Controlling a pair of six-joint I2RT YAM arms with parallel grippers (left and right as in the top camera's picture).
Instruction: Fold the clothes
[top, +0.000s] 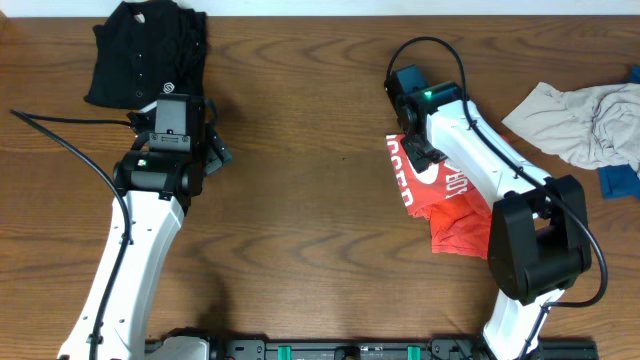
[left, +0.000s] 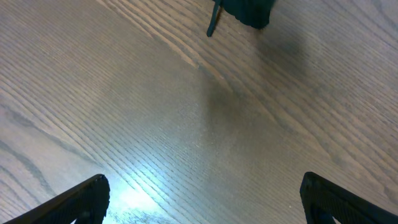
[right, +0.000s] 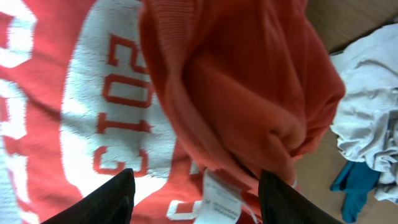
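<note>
Closest to us in the right wrist view, the right gripper (right: 196, 198) shows its two dark fingers (right: 99, 202) at the lower edge of the frame, a moderate way apart. A thick raised fold of the red-orange T-shirt (right: 249, 93) runs down between them, with a white label (right: 217, 200) at the bottom centre. We cannot tell whether the fingers pinch that fold or only straddle it. Left of the fold the shirt lies flatter and shows white lettering. Beyond it, at the right edge, we see a pale grey garment (right: 370, 118) and, below that, a blue piece (right: 354, 186) on the wooden table (right: 348, 25).

In the left wrist view the left gripper (left: 205, 196) is spread wide, its fingertips (left: 87, 199) in the two lower corners with only bare table between them. Farther off, at the top centre, a corner of the black shirt (left: 249, 11) pokes into the frame.

From overhead, the T-shirt lies right of centre, partly under the right arm (top: 500, 170), with the right gripper over its upper left part. The left gripper hovers just below the black shirt, which sits in the upper left. The grey garment sprawls at the upper right, the blue piece just beneath it at the right edge.
</note>
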